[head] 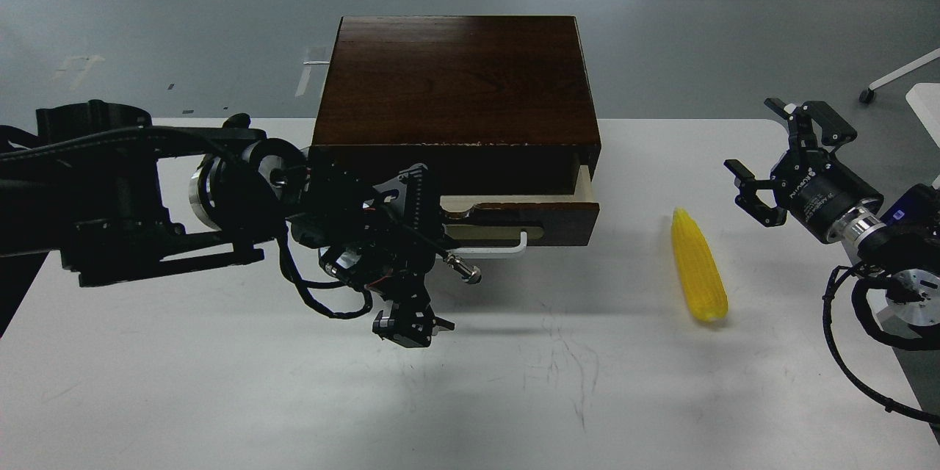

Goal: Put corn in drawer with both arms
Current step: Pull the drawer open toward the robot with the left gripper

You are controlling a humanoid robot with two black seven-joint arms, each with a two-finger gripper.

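The dark brown cabinet [455, 81] stands at the back middle of the white table [220, 396]. Its drawer [562, 224] is pulled partly out, and a strip of pale wood shows at its right side. My left gripper [433, 253] is at the left end of the white bar handle [503, 251] and is open. The left part of the drawer front is hidden behind it. The yellow corn [698, 266] lies on the table right of the cabinet, pointed tip away from me. My right gripper [755, 161] is open and empty, just right of the corn's tip.
The table's right edge runs close under my right arm. Grey floor lies behind the table, with a white caster leg [896, 73] at the far right.
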